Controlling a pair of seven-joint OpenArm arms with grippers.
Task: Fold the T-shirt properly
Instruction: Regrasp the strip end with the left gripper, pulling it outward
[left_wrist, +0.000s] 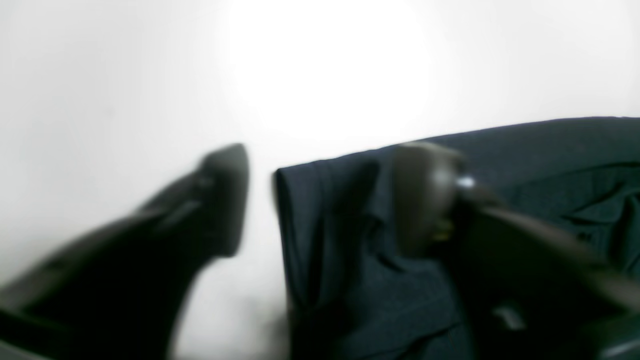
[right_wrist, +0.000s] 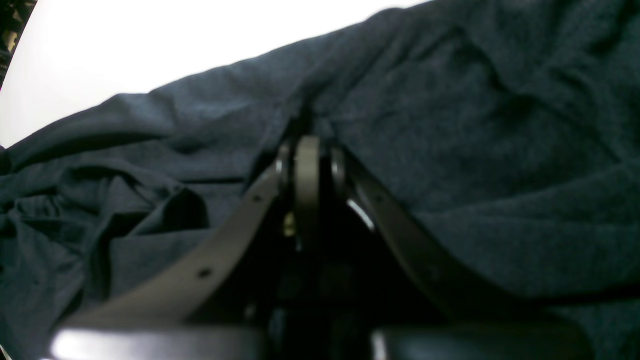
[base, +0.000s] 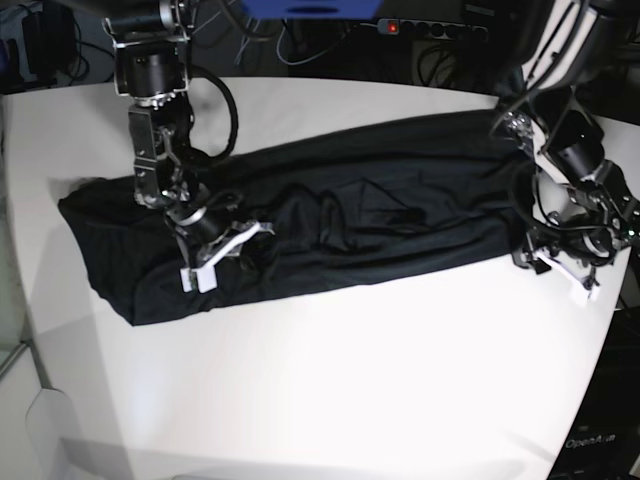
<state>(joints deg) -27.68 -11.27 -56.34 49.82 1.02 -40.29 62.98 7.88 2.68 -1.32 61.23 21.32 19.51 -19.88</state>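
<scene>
- Right pincer (right_wrist: 307, 150): jaws shut tight, tips pressed down into the T-shirt (right_wrist: 450, 150). A small ridge of cloth rises at the tips, so it looks pinched between them. It grips well in from the shirt's end; my read is it anchors that side while the other arm gets ready.
- In the base view the right pincer (base: 215, 250) sits on the cloth near that view's left end, with the arm coming down from the far edge of the tabletop.
- Left pincer (left_wrist: 320, 200): jaws apart, nothing between them. One finger (left_wrist: 225, 200) is over bare tabletop, the other (left_wrist: 430, 195) over the cloth, so they straddle the folded end of the shirt. Picture is blurred; can't tell if either finger touches the fabric. Probably lined up to clamp that edge.
- In the base view the left pincer (base: 565, 255) is at the shirt's end on that view's right, just beside the cloth.
- T-shirt (base: 350, 220): black, stretched in a long band across the white tabletop (base: 350, 400), wrinkled in the middle. Already narrowed lengthwise, not yet folded across.
- Next likely needs both ends held before one is carried over; thin fabric will sag and bunch if lifted from one point.
- Cables and a power strip (base: 435, 30) lie behind the tabletop, clear of the work.
</scene>
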